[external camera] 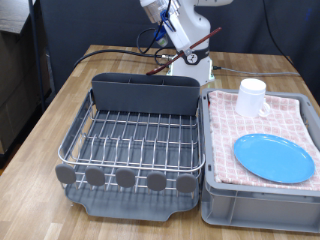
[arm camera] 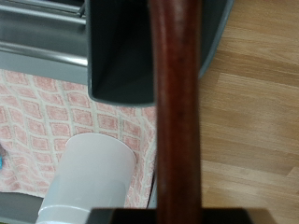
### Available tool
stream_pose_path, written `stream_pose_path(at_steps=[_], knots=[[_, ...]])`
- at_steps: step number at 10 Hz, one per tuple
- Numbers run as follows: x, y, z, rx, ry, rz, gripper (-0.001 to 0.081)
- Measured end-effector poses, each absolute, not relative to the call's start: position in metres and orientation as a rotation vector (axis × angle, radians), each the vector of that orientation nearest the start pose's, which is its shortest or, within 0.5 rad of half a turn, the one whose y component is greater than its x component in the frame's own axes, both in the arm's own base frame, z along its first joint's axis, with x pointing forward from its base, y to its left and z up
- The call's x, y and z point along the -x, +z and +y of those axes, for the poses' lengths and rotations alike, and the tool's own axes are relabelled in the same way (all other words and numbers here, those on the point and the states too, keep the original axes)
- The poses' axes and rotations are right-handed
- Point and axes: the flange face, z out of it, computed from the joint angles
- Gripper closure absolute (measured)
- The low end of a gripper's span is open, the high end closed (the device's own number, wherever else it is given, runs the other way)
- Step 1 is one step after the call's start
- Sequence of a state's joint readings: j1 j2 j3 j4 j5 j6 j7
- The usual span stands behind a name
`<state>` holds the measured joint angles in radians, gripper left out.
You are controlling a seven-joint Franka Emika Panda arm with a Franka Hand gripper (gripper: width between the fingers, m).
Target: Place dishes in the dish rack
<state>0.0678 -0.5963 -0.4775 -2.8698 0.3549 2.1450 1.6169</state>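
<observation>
The gripper (external camera: 183, 38) is hanging above the cutlery trough (external camera: 143, 95), holding the wooden spoon (external camera: 190, 48) tilted. Below it the dish rack (external camera: 135, 145) is sitting; to the exterior view's right of the hand, the mug (external camera: 251, 96) and plate (external camera: 274, 158) are lying in the crate (external camera: 262, 190)

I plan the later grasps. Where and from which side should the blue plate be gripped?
By judgement, the blue plate is best taken at its rim, from above. It lies flat on the pink checked cloth, so only the thin edge offers purchase. The edge nearest the exterior view's bottom looks free, away from the white mug.
</observation>
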Motion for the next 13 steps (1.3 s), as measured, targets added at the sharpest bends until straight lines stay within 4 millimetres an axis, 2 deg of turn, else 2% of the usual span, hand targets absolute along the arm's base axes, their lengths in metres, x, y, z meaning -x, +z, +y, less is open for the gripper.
stream_pose_path(at_steps=[4, 9, 13], knots=[[-0.297, 0.312, -0.105, 1.276, 0.716, 2.392, 0.0723], [-0.304, 0.293, -0.126, 1.249, 0.71, 2.405, 0.0723], [-0.31, 0.285, -0.129, 1.224, 0.709, 2.432, 0.0723]])
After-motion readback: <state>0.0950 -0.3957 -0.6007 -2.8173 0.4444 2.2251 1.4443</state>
